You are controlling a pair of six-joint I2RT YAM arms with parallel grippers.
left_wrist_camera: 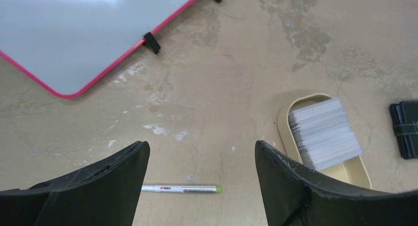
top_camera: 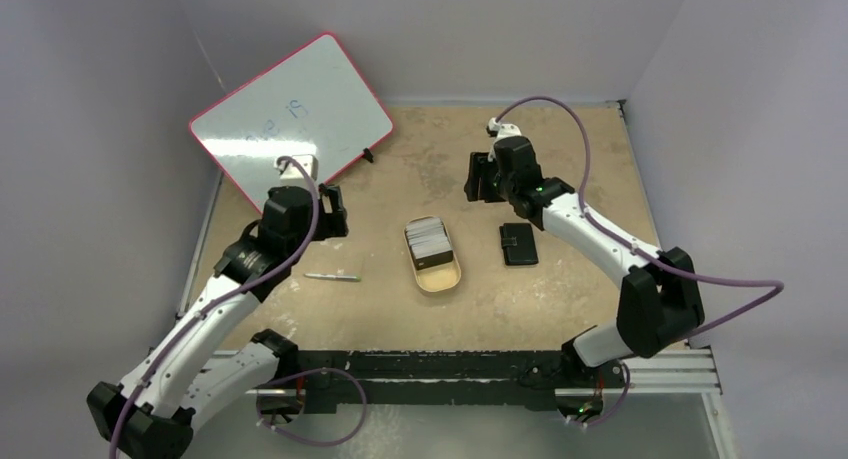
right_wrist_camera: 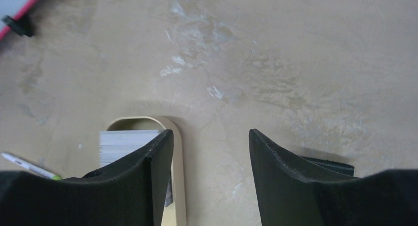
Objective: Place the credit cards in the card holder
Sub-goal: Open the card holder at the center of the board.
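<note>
The credit cards (top_camera: 428,236) are a whitish-grey stack lying in the far end of a tan oval tin (top_camera: 436,272) at mid-table. The same credit cards (left_wrist_camera: 324,132) appear at the right of the left wrist view, and the credit cards (right_wrist_camera: 123,142) show partly behind a finger in the right wrist view. The card holder (top_camera: 518,244) is a small black wallet, folded shut, lying right of the tin; the card holder (left_wrist_camera: 406,128) is cut by the frame edge. My left gripper (top_camera: 332,210) hangs open left of the tin. My right gripper (top_camera: 482,177) stands open, behind the wallet, holding nothing.
A silver pen (top_camera: 333,276) with a green tip lies left of the tin; the pen (left_wrist_camera: 180,189) sits between the left fingers' view. A white board with a pink rim (top_camera: 290,114) leans at the back left. Walls close in on three sides.
</note>
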